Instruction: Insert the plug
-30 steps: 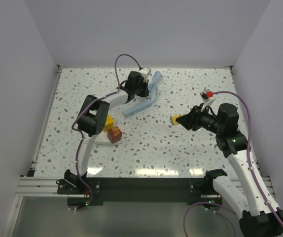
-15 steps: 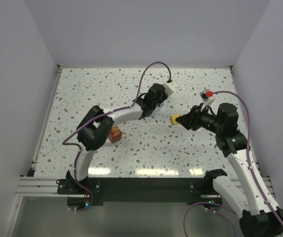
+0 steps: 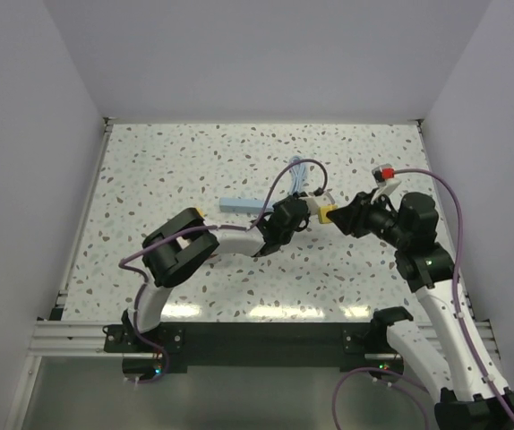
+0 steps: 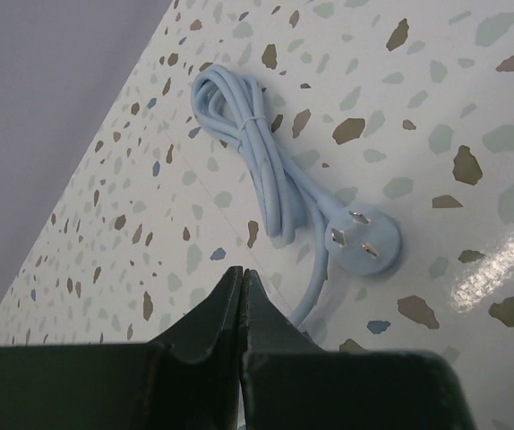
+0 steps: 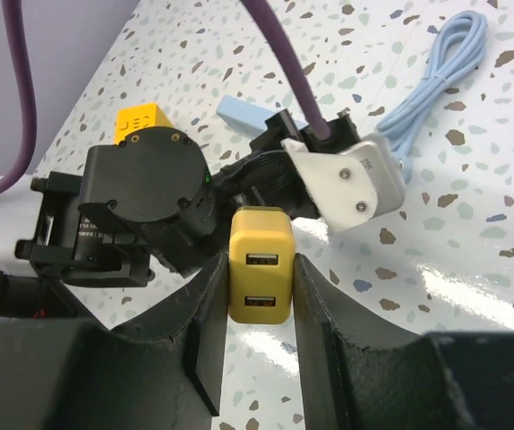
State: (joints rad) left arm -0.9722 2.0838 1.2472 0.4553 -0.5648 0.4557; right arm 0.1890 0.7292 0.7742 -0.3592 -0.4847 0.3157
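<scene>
My right gripper [image 5: 259, 296] is shut on a yellow USB charger [image 5: 259, 264], held above the table; it also shows in the top view [image 3: 327, 213]. My left gripper [image 4: 242, 273] is shut and empty, right beside the charger in the top view [image 3: 300, 208]. A light blue cable's round plug [image 4: 364, 244] lies prongs up just ahead of the left fingers, with its coil [image 4: 239, 116] beyond. A light blue power strip [image 3: 244, 204] lies flat on the table left of both grippers, also seen in the right wrist view [image 5: 244, 114].
A yellow block [image 5: 141, 121] sits beyond the left arm, near the strip's left end. The left wrist's white camera mount [image 5: 351, 179] and purple cable hang close in front of the charger. White walls enclose the speckled table [image 3: 149, 179].
My left arm has swung from the back of the table to the centre, ending beside the right gripper. The power strip now lies level further left. My right gripper shifted slightly with the charger.
</scene>
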